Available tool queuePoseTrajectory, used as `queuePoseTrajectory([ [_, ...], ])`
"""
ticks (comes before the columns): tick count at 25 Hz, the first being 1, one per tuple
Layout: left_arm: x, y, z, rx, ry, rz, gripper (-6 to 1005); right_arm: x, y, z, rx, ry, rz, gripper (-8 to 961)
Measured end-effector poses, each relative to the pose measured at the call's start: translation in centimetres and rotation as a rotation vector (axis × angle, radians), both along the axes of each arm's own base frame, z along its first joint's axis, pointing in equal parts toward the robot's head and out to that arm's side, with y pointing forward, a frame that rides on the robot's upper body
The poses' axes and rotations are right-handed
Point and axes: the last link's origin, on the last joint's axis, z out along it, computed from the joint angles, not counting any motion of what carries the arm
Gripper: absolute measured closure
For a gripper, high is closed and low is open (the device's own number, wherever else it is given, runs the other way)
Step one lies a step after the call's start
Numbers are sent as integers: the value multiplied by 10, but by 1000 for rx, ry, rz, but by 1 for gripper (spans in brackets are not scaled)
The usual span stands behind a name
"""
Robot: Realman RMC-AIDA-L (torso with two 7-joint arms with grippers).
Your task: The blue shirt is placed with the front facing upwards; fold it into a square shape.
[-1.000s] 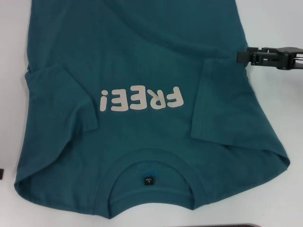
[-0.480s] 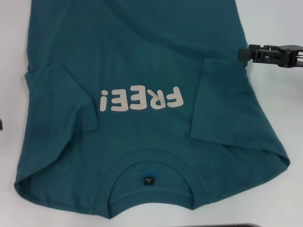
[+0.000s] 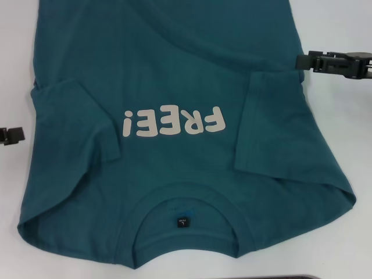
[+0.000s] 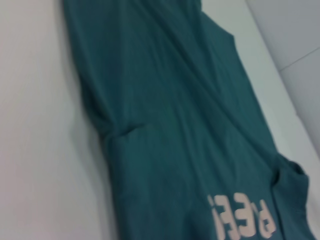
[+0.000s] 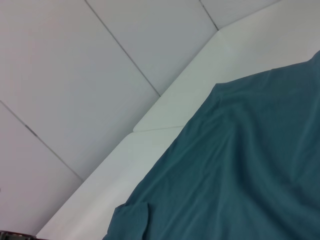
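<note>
Table: a white flat surface [image 3: 349,244] is covered by the shirt.
Shirt: the dark teal-blue cotton T-shirt [image 3: 174,75] is spread front-up, sleeves folded inward.
Right gripper [image 3: 299,60]: held at the shirt's right edge; finger state cannot be told.
Left gripper [image 3: 21,134]: seen beside the left edge; fingers unclear.

Illumination is even and diffuse. The white table [image 3: 343,23] shows no glare. Shadows along the blue shirt [image 3: 174,70] folds are soft. Head view is sharp; left wrist view is blurred, print [image 4: 242,219] smeared.
</note>
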Motion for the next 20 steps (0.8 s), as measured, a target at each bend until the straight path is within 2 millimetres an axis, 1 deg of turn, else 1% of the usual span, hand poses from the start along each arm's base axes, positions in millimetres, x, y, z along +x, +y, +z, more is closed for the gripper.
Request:
queuePoseTrajectory([
  [6,8,6,-4,24,-28,-25,631,-1,1,0,3,2,-1,121],
  [11,13,10,-3,45,-57,-40,433,-1,2,-1,5,1,-4,121],
  [20,18,8,-4,21,-87,-47,264,0,3,-1,10,-3,-10,122],
])
